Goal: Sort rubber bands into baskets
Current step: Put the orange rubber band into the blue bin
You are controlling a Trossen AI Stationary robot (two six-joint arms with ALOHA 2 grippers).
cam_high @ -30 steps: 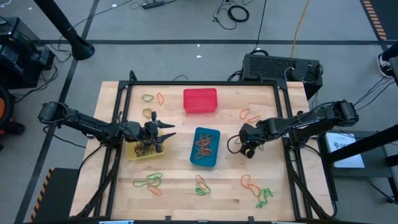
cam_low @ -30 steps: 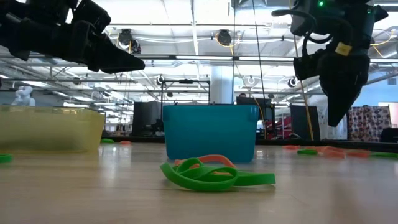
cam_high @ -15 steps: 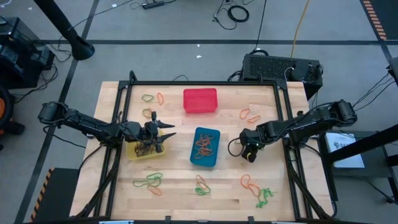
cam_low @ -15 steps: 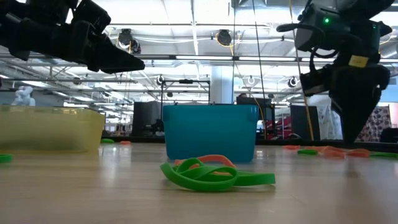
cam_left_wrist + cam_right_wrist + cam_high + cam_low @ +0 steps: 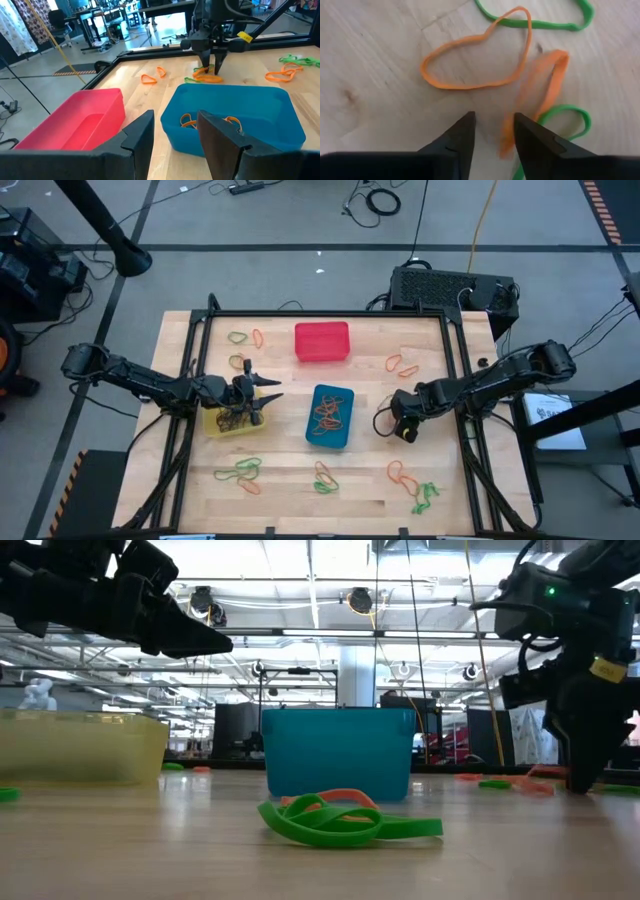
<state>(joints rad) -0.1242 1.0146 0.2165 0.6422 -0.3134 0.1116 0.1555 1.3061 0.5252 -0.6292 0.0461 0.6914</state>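
The right fingers (image 5: 492, 132) hang a little open, holding nothing, just above an orange band (image 5: 540, 95) near the desk's right edge. Next they should drop and pinch it. The left fingers (image 5: 175, 135) wait open over the yellow basket (image 5: 232, 423).

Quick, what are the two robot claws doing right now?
Left gripper: open, empty, over the yellow plastic basket.
Right gripper: open, down by an orange rubber band.

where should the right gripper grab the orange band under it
Come straight down on the orange band where its near end lifts between the right gripper fingers. That strand runs lengthwise through the gap, so open jaws can straddle it; the flat heart-shaped loop alongside gives less to pinch.
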